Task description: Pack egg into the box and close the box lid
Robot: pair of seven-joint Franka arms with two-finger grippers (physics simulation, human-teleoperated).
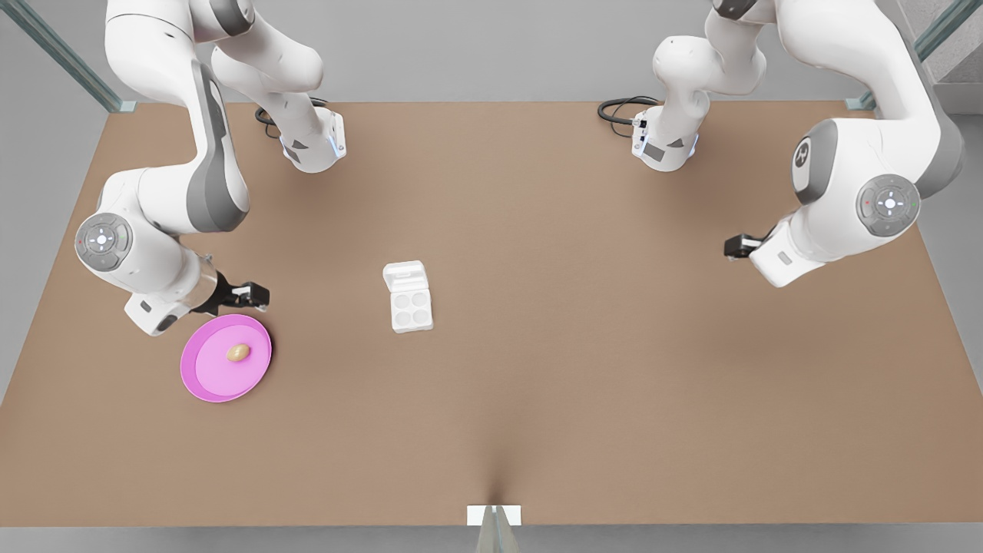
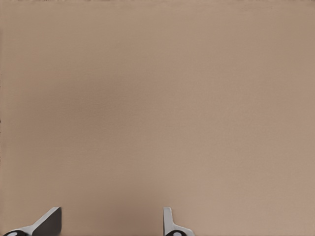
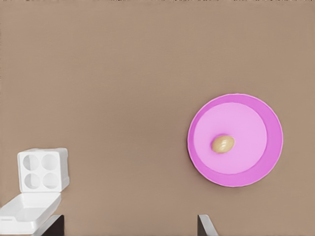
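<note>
Our released right claw (image 1: 257, 296) hangs beside the round pink plate (image 1: 201, 380); we should straddle the tiny tan-brown oval egg (image 1: 238, 352) squarely while the left claw (image 1: 736, 246), fingers apart, waits.

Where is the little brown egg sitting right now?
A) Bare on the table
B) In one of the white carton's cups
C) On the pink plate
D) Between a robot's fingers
C: the egg lies near the middle of the pink plate, while all four cups of the open carton are empty.

Bare table (image 1: 584, 384) surrounds the open box (image 1: 408, 299); egg (image 1: 237, 352) sits unobstructed
</note>
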